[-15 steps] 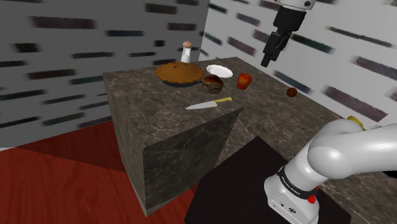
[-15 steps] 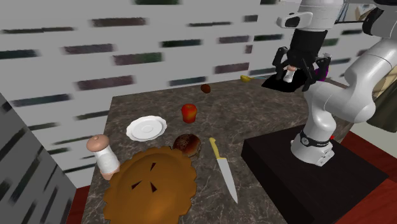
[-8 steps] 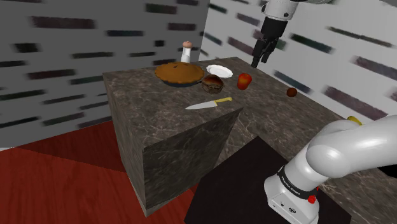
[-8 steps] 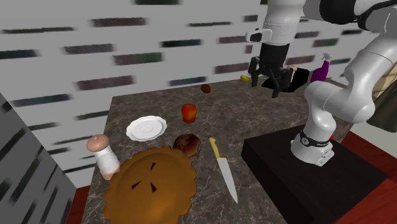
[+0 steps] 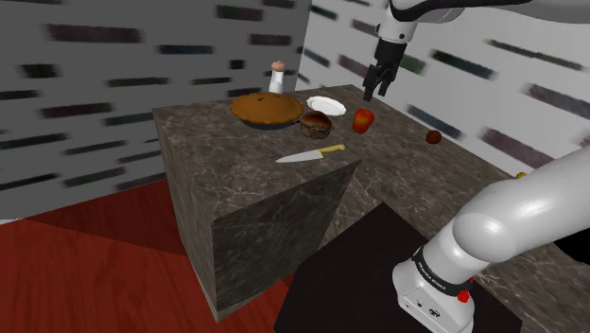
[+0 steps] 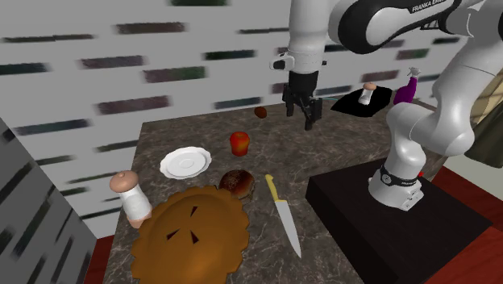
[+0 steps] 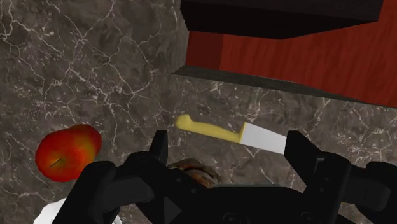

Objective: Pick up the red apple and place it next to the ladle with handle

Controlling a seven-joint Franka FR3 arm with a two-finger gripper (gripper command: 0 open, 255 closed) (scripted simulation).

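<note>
The red apple (image 5: 363,120) (image 6: 239,144) (image 7: 68,151) rests on the dark marbled counter (image 5: 236,180), beside a white plate (image 5: 325,104) (image 6: 184,161). A brown rounded burger lies between the apple and a pie (image 5: 265,109). My black gripper (image 5: 372,90) (image 6: 308,117) (image 7: 229,149) hangs open in the air above the counter, a little beyond the apple and clear of it. Nothing is between the fingers (image 7: 159,147).
A yellow-handled knife (image 5: 310,153) (image 6: 282,214) (image 7: 235,132) lies near the counter's edge. A shaker (image 5: 276,76) (image 6: 131,196) stands behind the pie (image 6: 192,234). A small dark ball (image 5: 433,136) (image 6: 260,112) sits by the wall. The black stand (image 6: 387,226) adjoins the counter.
The arm has swung toward the shoulder view's left, carrying the gripper from beyond the dark ball to just above and behind the apple. The fingers stayed open.
</note>
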